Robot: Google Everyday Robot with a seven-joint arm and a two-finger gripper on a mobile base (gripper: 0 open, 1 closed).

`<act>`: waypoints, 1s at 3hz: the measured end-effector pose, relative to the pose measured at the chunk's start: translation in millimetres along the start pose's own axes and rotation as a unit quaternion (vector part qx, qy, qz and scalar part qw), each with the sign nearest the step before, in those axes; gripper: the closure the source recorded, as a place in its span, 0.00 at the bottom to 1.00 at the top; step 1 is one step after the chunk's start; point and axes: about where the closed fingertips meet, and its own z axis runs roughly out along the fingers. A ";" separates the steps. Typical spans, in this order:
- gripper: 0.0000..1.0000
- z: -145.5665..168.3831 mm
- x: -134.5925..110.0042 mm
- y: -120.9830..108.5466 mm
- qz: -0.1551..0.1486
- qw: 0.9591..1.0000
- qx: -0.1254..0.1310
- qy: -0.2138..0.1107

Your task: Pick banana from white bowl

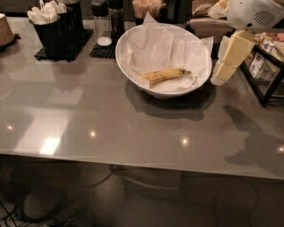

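Observation:
The banana is slim and yellow with a dark stem tip. It lies on crumpled white paper inside the large white bowl at the back middle of the grey table. My gripper hangs from the white arm head at the upper right. It points down just outside the bowl's right rim, well above the table and to the right of the banana. It holds nothing that I can see.
Black holders with white napkins stand at the back left, with salt and pepper shakers beside them. A black wire rack with packets stands at the right edge. The table's front edge runs across the lower part of the view.

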 end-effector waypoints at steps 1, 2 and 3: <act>0.00 29.0 -28.0 -27.5 -0.036 0.999 -0.012 -0.037; 0.00 69.1 -55.6 -57.8 -0.058 0.995 -0.029 -0.071; 0.00 79.6 -54.9 -61.9 -0.054 0.995 -0.031 -0.076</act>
